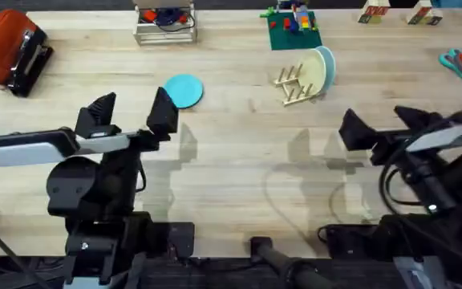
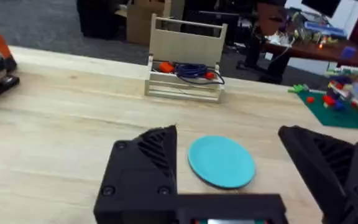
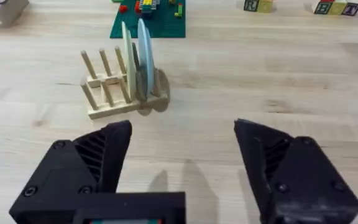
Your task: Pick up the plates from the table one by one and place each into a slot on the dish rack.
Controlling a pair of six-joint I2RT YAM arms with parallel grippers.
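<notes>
Overhead view. The left gripper (image 1: 131,112) sits at centre-left, its two black fingers spread wide and holding nothing; the turquoise plate (image 1: 184,90) lies flat on the table (image 1: 231,172) just beyond the fingertips, apart from them. The right gripper (image 1: 383,127) sits at right, fingers likewise spread and empty. The dish rack (image 1: 293,85) stands at upper centre-right with two plates upright in its slots, a cream-green plate (image 1: 319,74) and a light blue plate (image 1: 330,66) behind it. Three plates in all: one on the table, two racked. A wooden crate (image 1: 164,26) stands at the top edge, left of centre.

Left wrist view. The left gripper (image 2: 253,171) frames the turquoise plate (image 2: 221,162), which lies flat between the parted fingers, touching neither. The wooden crate (image 2: 185,59), at upper centre, contains a blue cable and orange items.

Right wrist view. The right gripper (image 3: 182,158) is spread wide over bare table (image 3: 278,81). At upper left the dish rack (image 3: 114,93) holds the cream-green plate (image 3: 127,59) and the light blue plate (image 3: 145,53) side by side on edge; its other peg slots are unfilled.
</notes>
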